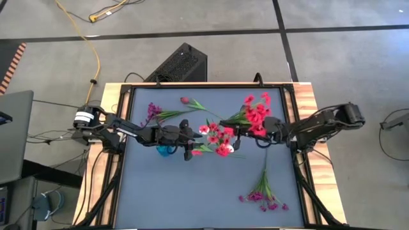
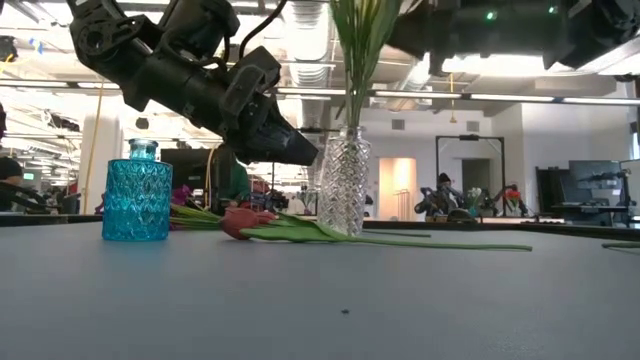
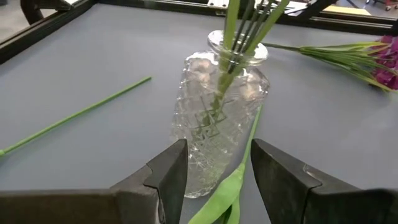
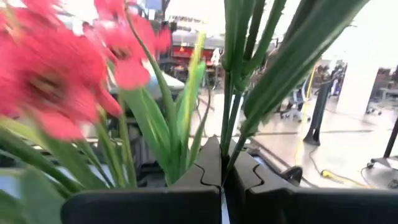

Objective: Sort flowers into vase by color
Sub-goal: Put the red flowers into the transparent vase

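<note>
Fingers of the right gripper (image 4: 221,177) pinched on green stems of a red blossom sprig (image 1: 255,114) above the table, left gripper (image 3: 217,180) fingers spread beside a clear faceted glass vase (image 3: 217,134) holding stems, teal glass vase (image 2: 137,195) nearby, pink tulip bud (image 2: 240,221) lying on the grey tabletop (image 1: 192,191)

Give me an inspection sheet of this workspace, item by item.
Surface: grey-blue mat in a wood-edged frame.
Job's things: clear vase holding green stems; blue vase without flowers; tulip lying between the vases; red blossoms at the right tool; magenta sprig far left; magenta bunch near right.
Clutter: nothing seen.
Grippers: left tool open, a green leaf between its fingers, just short of the clear vase; right tool shut on stems.
Cables: yellow cord on the floor; black leads beside the left arm.
Surroundings: black box behind the table; open lab hall.
</note>
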Controlling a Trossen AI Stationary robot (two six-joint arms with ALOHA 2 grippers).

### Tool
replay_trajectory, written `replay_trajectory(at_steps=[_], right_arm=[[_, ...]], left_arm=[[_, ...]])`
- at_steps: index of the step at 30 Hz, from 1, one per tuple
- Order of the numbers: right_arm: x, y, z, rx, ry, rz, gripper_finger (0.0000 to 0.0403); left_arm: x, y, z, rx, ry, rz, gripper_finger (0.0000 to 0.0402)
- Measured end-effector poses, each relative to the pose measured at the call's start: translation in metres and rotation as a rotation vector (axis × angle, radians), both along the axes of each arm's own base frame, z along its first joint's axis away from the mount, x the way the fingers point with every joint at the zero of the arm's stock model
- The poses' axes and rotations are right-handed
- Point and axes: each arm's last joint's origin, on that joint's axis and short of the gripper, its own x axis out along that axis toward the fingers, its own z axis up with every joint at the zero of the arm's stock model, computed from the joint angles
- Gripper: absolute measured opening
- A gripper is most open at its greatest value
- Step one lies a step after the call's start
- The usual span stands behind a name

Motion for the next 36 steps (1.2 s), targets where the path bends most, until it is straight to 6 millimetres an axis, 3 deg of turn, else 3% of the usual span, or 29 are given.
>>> replay_trajectory(at_steps=[6, 29, 36], right_arm=[[-0.008, 0.000, 0.007, 0.019, 0.008, -0.009, 0.0022], [-0.009, 0.002, 0.002, 0.109, 0.064, 0.041, 0.0024], [0.002, 0.002, -0.012, 0.118, 0.082, 0.036, 0.0024]], left_arm=[[0.000, 0.000, 0.000, 0.000, 0.000, 0.000, 0.0164], [0.000, 0.000, 0.000, -0.012, -0.007, 0.004, 0.0164], [0.000, 0.000, 0.000, -0.018, -0.008, 0.006, 0.0164]])
